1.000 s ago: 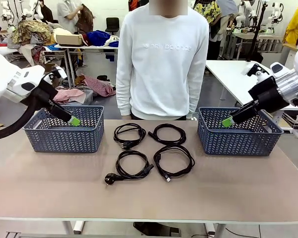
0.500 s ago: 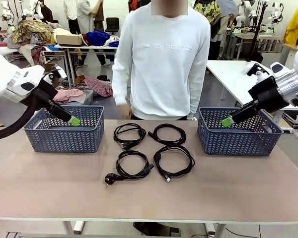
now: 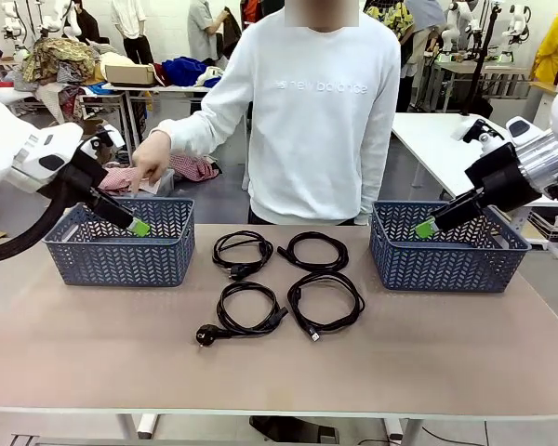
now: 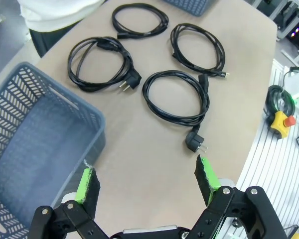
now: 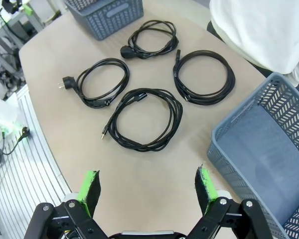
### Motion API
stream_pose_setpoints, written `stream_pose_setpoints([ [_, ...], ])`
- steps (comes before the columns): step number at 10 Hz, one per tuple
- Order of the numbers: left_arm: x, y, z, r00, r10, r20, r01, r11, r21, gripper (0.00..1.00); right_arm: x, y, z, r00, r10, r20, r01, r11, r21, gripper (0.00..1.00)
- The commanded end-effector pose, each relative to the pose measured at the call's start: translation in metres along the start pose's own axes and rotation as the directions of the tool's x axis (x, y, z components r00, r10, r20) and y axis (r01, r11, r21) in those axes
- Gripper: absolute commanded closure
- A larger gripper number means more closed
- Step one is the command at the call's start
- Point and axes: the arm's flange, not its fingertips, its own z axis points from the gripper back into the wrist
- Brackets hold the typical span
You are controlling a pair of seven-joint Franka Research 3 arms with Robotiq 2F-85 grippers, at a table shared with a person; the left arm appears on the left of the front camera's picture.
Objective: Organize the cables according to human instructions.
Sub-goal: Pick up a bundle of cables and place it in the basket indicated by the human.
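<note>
On the counter [image 3: 446,344], four coiled cables [image 3: 240,270] lie between the left basket [image 3: 121,255] and the right basket [image 3: 446,265]. The left tool [image 3: 141,227] and the right tool [image 3: 425,229] have their fingers apart and hold nothing.

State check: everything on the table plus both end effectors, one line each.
Left basket, upright, empty.
Right basket, upright, empty.
Far-left cable, coiled, on table.
Far-right cable, coiled, on table.
Near-left cable, coiled, on table.
Near-right cable, coiled, on table.
Left end effector, open, empty.
Right end effector, open, empty.
Person's hand, raised beyond left basket.
</note>
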Motion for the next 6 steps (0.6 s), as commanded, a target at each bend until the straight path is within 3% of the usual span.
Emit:
stream_pose_setpoints([
  [1, -0.0026, 0.0024, -0.0024, 1.0, -0.017, 0.021, 0.017, 1.0, -0.018, 0.0, 0.0012, -0.0033, -0.0007, 1.0, 0.015, 0.017, -0.015, 1.0, 0.017, 0.0],
  [6, -0.0026, 0.0024, -0.0024, 1.0, -0.017, 0.021, 0.017, 1.0, -0.018, 0.0, 0.0012, -0.0033, -0.0007, 1.0, 0.015, 0.017, -0.015, 1.0, 0.017, 0.0],
])
